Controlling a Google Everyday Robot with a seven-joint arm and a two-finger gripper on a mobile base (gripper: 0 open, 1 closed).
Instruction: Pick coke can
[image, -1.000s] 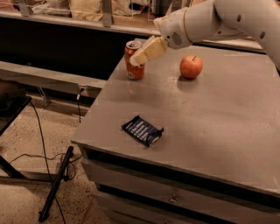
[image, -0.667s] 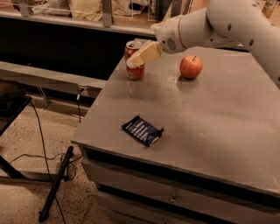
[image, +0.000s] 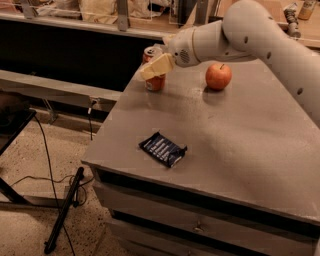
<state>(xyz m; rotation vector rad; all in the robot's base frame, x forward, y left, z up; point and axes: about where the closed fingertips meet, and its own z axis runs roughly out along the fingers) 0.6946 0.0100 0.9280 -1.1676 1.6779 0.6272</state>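
Nearest, on the speckled floor at lower left, a black rod (image: 62, 210) lies slanted beside a thin dark cable (image: 48, 167) that loops across the ground. Above it rise the drawer fronts (image: 200, 227) of a grey cabinet, whose flat table top (image: 250, 150) fills most of the view. Close to the front edge of that top lies a dark blue snack packet (image: 163, 149), flat and turned at an angle, with pale printing on its face. Farther back, a round red-orange apple (image: 218, 76) sits on its own, well apart from the packet. To the left of the apple, near the far left corner of the top, the coke can (image: 156, 83) stands upright: a small red-orange cylinder with a silver rim, a little taller than the apple, its middle hidden from view. What hides it is the gripper (image: 150, 70), a cream-coloured piece lying slantwise across the can's front at about mid-height. The gripper is open, not closed on the can. The white arm (image: 250, 35) reaches in from the upper right, passing above the apple. Behind the table runs a dark recess, with a cluttered shelf beyond.
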